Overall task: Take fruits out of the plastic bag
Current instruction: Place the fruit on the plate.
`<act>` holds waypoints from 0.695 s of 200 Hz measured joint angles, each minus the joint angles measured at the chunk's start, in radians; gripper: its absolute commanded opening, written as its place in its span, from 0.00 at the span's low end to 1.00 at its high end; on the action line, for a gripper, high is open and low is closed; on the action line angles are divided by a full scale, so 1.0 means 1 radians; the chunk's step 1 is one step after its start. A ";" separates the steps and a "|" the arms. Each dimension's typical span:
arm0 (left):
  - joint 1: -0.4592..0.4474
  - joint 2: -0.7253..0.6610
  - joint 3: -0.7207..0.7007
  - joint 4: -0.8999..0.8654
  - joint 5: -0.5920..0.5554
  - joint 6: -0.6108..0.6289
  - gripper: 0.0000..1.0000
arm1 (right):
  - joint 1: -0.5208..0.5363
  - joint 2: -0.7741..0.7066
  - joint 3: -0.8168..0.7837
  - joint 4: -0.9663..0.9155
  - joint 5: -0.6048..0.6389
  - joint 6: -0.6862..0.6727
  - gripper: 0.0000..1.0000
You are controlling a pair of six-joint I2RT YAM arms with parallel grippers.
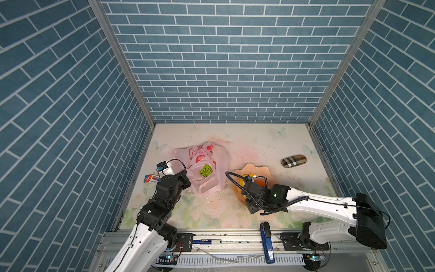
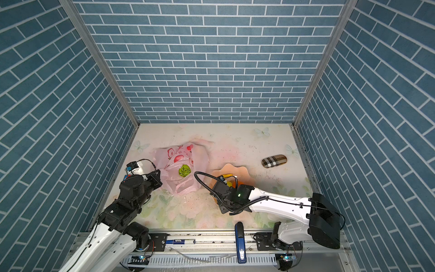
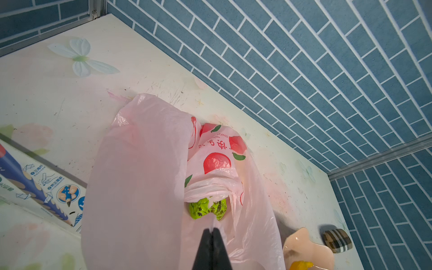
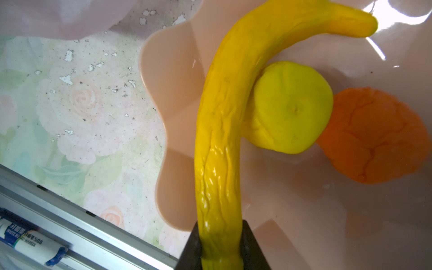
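The right gripper (image 4: 221,245), clamped on the banana (image 4: 224,140) over the near rim of the bowl (image 4: 173,93), may spill it outside, while the left gripper (image 3: 212,233), pinching the plastic bag (image 3: 140,175) at left, could lose the thin film.

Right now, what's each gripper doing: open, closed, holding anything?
Left gripper: closed, pinching the plastic bag.
Right gripper: closed on the banana, over the bowl.
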 measured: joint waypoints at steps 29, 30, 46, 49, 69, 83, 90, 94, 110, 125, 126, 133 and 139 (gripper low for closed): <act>0.000 0.000 0.000 0.000 0.000 0.000 0.00 | 0.000 0.001 -0.012 0.016 0.000 -0.006 0.19; 0.000 0.000 0.000 0.000 0.000 0.000 0.00 | 0.000 0.001 -0.012 0.017 0.000 -0.006 0.19; 0.000 0.000 0.000 0.000 0.000 0.000 0.00 | 0.000 0.003 -0.017 0.028 0.000 -0.007 0.20; 0.000 0.000 0.000 0.000 0.000 0.000 0.00 | 0.000 0.003 -0.018 0.030 0.000 -0.007 0.21; 0.000 0.000 0.000 0.000 -0.001 0.000 0.00 | 0.000 0.008 -0.026 0.037 -0.001 -0.007 0.23; 0.000 0.000 0.000 0.000 -0.001 0.000 0.00 | 0.000 0.013 -0.026 0.040 -0.002 -0.007 0.23; 0.000 0.000 0.000 0.000 -0.001 0.000 0.00 | 0.000 0.016 -0.027 0.042 -0.003 -0.007 0.24; 0.000 0.000 0.000 0.000 -0.001 0.000 0.00 | 0.000 0.018 -0.028 0.045 -0.004 -0.007 0.24; 0.000 0.000 0.000 0.000 -0.002 0.000 0.00 | 0.000 0.020 -0.034 0.051 -0.008 -0.008 0.27; 0.000 0.000 0.000 0.000 -0.002 0.000 0.00 | 0.000 0.024 -0.038 0.053 -0.010 -0.008 0.29; 0.000 -0.001 0.000 0.000 -0.002 0.000 0.00 | 0.000 0.024 -0.039 0.053 -0.010 -0.008 0.29; 0.000 -0.002 0.000 0.000 -0.003 0.000 0.00 | 0.000 0.027 -0.039 0.053 -0.010 -0.008 0.30; 0.000 -0.003 0.000 0.000 -0.003 0.000 0.00 | 0.000 0.029 -0.039 0.055 -0.010 -0.009 0.30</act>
